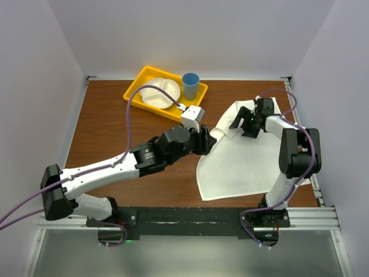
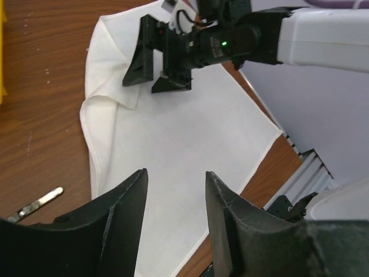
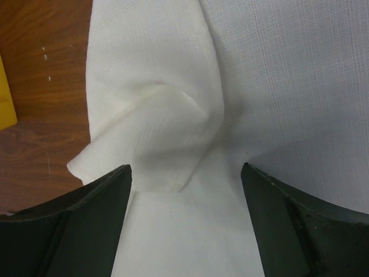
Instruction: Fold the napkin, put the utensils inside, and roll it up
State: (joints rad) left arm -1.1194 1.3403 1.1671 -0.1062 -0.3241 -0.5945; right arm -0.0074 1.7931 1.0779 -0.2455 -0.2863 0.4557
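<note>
We see a brown wooden table (image 1: 104, 127) boxed in by plain pale panels: a left wall (image 1: 34, 86), a far wall (image 1: 190, 29) and a right wall (image 1: 340, 86). Along the table's near edge runs a metal rail (image 1: 311, 216), with a grey surface (image 1: 184, 259) nearer still. The light falls soft and even, throwing only faint shadows on the wood.

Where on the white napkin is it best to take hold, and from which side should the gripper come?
Probably the doubled-over flap at the far left corner of the napkin, taken from above by the open right gripper. There the cloth bunches into a raised ridge, so jaws can close on it; elsewhere it lies flat on the table.
</note>
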